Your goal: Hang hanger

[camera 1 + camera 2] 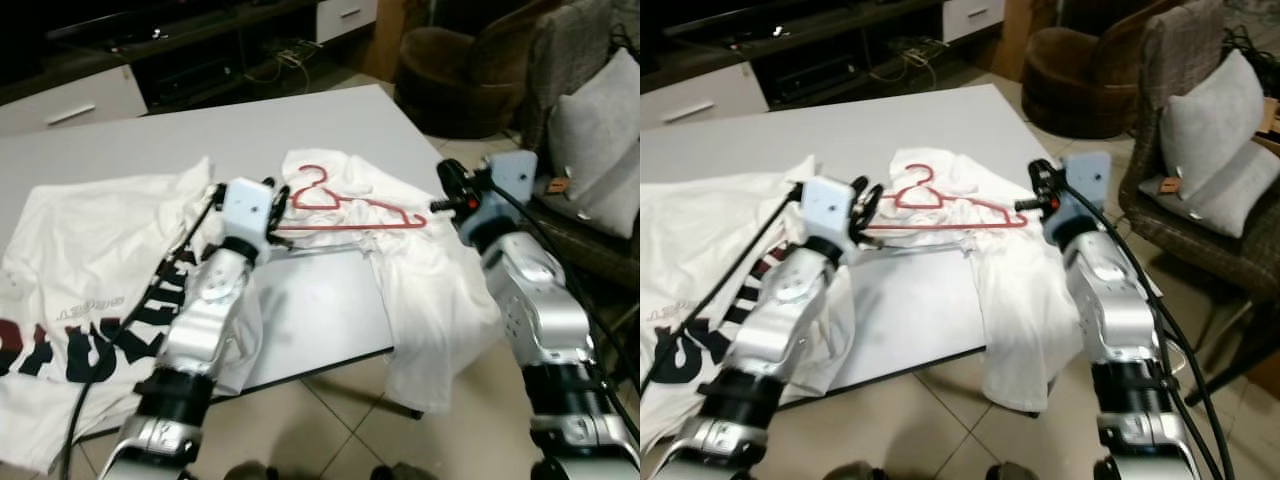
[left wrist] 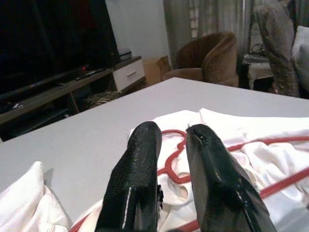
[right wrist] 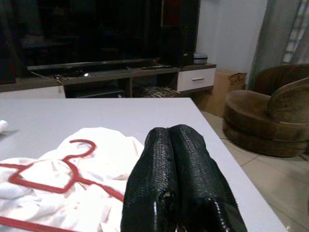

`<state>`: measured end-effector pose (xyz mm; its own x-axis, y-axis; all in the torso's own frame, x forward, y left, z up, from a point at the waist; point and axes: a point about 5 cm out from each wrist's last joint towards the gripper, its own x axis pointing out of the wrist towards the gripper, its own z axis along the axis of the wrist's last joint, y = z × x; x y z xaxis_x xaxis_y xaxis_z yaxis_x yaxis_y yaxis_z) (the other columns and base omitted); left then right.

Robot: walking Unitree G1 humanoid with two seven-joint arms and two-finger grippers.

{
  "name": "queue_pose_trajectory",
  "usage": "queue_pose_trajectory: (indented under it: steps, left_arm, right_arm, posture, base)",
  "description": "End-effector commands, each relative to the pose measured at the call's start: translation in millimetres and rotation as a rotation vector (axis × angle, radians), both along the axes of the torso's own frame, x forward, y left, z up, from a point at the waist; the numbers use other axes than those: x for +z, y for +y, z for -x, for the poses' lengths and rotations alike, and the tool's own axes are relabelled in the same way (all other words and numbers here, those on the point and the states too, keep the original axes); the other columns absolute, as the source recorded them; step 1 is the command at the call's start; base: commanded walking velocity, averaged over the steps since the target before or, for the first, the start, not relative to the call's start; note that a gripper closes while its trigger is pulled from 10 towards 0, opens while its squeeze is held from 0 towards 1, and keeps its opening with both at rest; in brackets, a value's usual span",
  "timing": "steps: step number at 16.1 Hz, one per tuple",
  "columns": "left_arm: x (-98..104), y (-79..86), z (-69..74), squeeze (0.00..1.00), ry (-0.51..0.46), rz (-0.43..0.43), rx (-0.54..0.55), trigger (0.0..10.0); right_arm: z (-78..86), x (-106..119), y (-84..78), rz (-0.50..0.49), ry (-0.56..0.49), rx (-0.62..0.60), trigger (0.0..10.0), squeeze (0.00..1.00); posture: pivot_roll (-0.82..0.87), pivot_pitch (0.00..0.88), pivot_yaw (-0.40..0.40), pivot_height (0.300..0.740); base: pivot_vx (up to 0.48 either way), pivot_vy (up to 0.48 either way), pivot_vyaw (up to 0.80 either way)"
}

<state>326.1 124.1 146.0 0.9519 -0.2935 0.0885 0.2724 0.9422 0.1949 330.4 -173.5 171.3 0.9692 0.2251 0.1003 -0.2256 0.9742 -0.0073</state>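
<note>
A red hanger lies flat on a crumpled white shirt near the right edge of the grey table; its hook points toward the table's far side. My left gripper hovers at the hanger's left end with its fingers slightly apart, so it is open; the hanger's bar runs beneath them. My right gripper sits just past the hanger's right tip, its fingers pressed together on nothing.
A second white shirt with black and red lettering covers the table's left side. A brown armchair and a wicker chair with a grey cushion stand to the right. A TV cabinet lies beyond the table.
</note>
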Motion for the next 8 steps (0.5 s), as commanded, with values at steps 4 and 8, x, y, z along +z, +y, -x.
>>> queue_pose_trajectory:
  steps: [4,8]
  left_arm:
    - [10,-1.0,4.3,0.0,-0.024,0.027,0.021,10.0]
    - [11,-9.2,6.5,0.0,-0.017,0.042,0.019,10.0]
  right_arm:
    - [1.6,5,5.2,0.002,-0.041,-0.003,10.0,0.0]
    - [-3.2,6,6.7,-0.008,-0.029,-0.008,10.0,0.0]
  posture:
    - [-0.05,0.0,0.059,0.736]
    - [-0.04,0.0,0.052,0.736]
  base:
    - [0.0,0.0,0.8]
    - [0.0,0.0,0.8]
